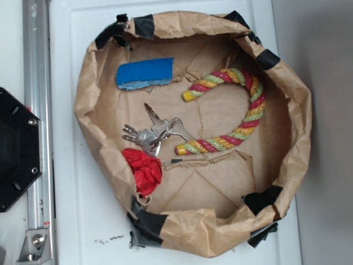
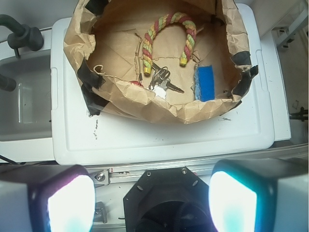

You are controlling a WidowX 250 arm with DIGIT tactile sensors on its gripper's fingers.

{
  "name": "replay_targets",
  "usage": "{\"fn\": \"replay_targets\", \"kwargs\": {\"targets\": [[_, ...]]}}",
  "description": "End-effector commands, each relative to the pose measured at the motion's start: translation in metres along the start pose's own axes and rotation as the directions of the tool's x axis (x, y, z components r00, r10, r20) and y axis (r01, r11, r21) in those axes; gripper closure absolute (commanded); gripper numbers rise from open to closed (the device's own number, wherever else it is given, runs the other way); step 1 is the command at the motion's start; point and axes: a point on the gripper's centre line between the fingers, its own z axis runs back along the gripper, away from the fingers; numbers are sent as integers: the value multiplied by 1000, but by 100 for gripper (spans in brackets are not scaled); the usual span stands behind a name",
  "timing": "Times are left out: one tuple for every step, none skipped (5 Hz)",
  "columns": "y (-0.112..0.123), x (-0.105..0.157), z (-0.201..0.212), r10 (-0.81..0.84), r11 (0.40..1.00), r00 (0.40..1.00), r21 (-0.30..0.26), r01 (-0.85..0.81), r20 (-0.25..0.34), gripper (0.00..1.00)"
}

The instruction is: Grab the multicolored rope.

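Rope curled in a paper-walled nest, untouched.

Multicolored rope (image 1: 242,107) lies in a C on the brown paper floor (image 1: 220,182), right of the keys (image 1: 154,135), red cloth ball (image 1: 143,168) and blue sponge (image 1: 144,73) — touching none. Gripper (image 2: 152,198) hangs outside the paper wall, well apart from the rope — fingers (image 2: 70,200) spread wide, holding nothing.

A brown paper bag (image 1: 88,105) with rolled-down, black-taped walls sits on a white lid (image 1: 83,221). Inside, a blue sponge piece (image 1: 144,73) lies at upper left, a bunch of keys (image 1: 151,135) near the centre, and a red wrinkly cloth ball (image 1: 143,168) just below the keys against the left wall.
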Motion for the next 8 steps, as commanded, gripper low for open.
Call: {"fn": "replay_targets", "kwargs": {"targets": [[0, 0, 0, 0, 1000, 1000, 0, 0, 0, 0], [10, 45, -52, -138, 990, 978, 41, 133, 156, 0], [13, 93, -96, -208, 976, 958, 114, 188, 199, 0], [25, 137, -144, -253, 963, 954, 131, 233, 162, 0], [45, 158, -170, -247, 963, 964, 134, 233, 101, 0], [57, 160, -185, -283, 954, 956, 128, 272, 80, 0], [68, 163, -208, -334, 937, 942, 119, 327, 41, 0], [72, 169, -230, -331, 939, 943, 107, 327, 30, 0]]}}
